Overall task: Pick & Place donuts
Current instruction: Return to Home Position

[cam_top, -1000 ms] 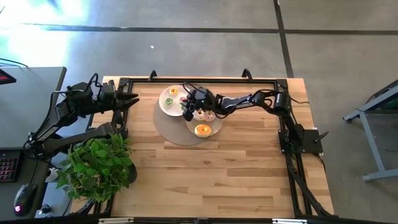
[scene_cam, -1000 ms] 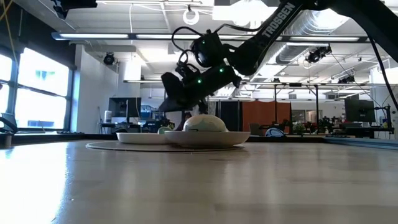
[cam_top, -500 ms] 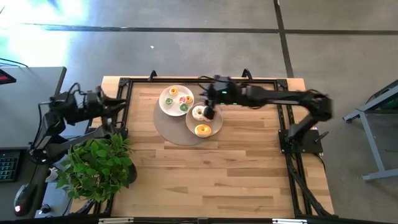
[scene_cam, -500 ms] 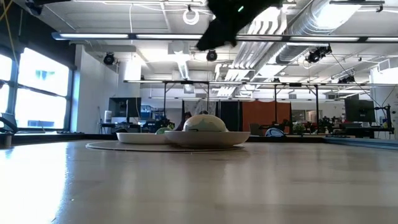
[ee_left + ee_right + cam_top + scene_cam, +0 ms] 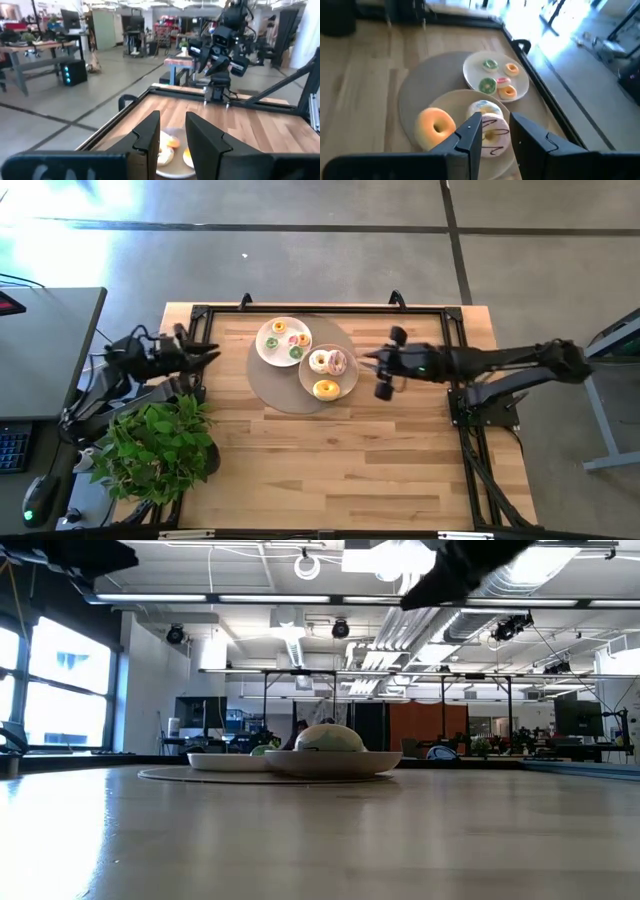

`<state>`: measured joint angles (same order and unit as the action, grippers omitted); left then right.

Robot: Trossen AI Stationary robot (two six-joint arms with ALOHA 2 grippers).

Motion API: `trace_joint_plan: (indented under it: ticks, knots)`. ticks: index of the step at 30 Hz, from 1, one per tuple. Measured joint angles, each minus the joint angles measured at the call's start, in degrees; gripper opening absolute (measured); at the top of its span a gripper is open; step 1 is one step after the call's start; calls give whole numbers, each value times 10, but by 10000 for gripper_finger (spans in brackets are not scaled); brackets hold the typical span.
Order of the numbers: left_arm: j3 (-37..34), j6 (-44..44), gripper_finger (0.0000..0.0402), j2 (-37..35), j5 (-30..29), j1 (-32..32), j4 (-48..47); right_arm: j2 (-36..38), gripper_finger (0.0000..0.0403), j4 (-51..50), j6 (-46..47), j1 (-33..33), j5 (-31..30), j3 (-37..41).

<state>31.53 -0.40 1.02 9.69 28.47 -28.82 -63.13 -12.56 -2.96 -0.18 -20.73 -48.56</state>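
Observation:
Three larger donuts lie on a beige plate (image 5: 345, 387): white-frosted (image 5: 320, 361), pink-frosted (image 5: 338, 362) and yellow-orange (image 5: 325, 389). In the right wrist view they are the white-frosted donut (image 5: 482, 107), the pink-frosted donut (image 5: 493, 136) and the yellow-orange donut (image 5: 436, 126). Several tiny green, pink and orange donuts sit on a white plate (image 5: 268, 352), also seen from the wrist (image 5: 520, 82). My right gripper (image 5: 376, 366) hangs open and raised just right of the beige plate, its fingers pointing at it (image 5: 495, 132). My left gripper (image 5: 207, 351) waits open at the table's left edge (image 5: 172, 135).
Both plates rest on a round grey mat (image 5: 275, 385). A potted green plant (image 5: 160, 445) stands at the table's near left corner. A black frame (image 5: 455, 380) borders the wooden table. The near half of the tabletop (image 5: 340, 460) is bare wood.
My right gripper has risen from low over the plates and drawn back toward the table's right edge, so it now hangs right of the beige plate. The pink-frosted donut it was covering now shows on that plate. My left arm has shifted slightly at the left edge.

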Motion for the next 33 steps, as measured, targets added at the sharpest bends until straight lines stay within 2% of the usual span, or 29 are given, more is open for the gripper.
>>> trace_joint_plan:
  ticks: [4, 10, 17, 25, 33]
  knots:
    - [-68, -14, 89, -1, 10, 0, 72, 102, 94, 104, 0, 9, 5, 120]
    - [-159, -51, 89, -2, 13, 0, 168, 258, 94, 198, 0, 10, 22, 253]
    - [-234, -85, 89, -2, 13, 0, 275, 393, 94, 231, 0, 10, 50, 362]
    - [-264, -108, 89, -1, 13, 0, 309, 491, 94, 234, -17, 10, 50, 425]
    - [-289, -104, 89, -2, 13, 0, 323, 529, 94, 240, -16, 10, 54, 459]
